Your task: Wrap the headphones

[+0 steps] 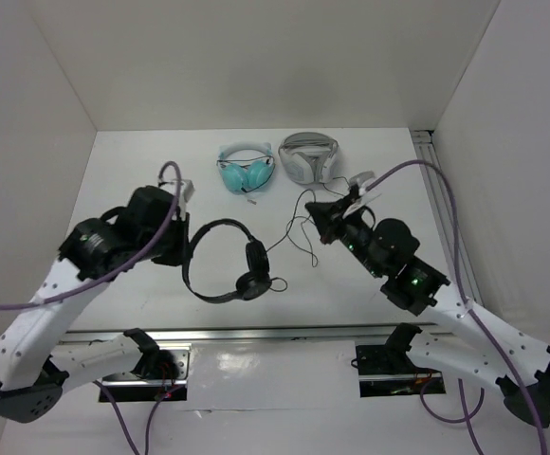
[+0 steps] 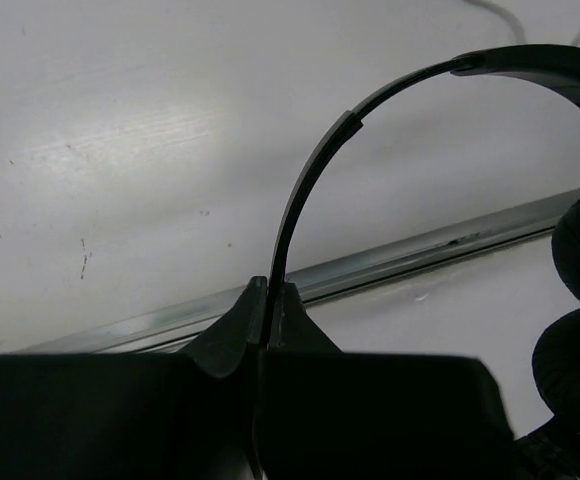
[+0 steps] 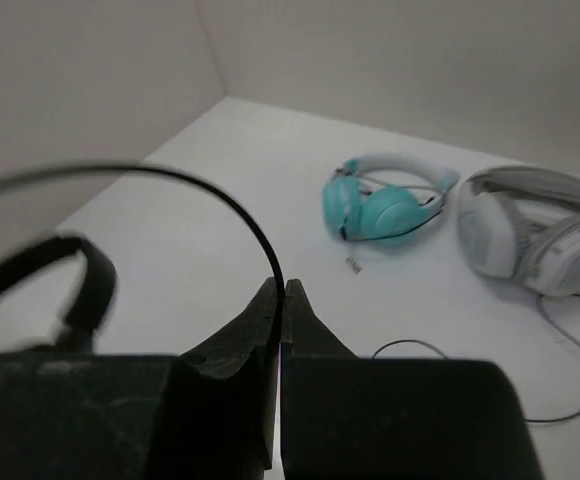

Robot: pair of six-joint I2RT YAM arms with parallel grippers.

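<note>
The headphones [image 1: 254, 256] hang above the tabletop [image 1: 351, 289] between the two arms; left claw [image 2: 267, 305] is clamped tight on the thin headband [image 2: 305, 185], right claw [image 3: 281, 300] is pinched shut on the cable [image 3: 250, 225] off to the right. Looks like a light set to me; band's springy but skinny, so I wouldn't crank on it; cable's floppy and slick, I'd bet it slides and tangles. Band's the spot to hold, cable for the winding; pads [image 1: 252, 284] look squishy, skip those.

Black headphones [image 1: 254, 261]: thin headband [image 2: 300, 190] clamped between left fingers [image 2: 232, 335]; thin cable [image 3: 270, 262] pinched between right fingers [image 3: 310, 335].
</note>
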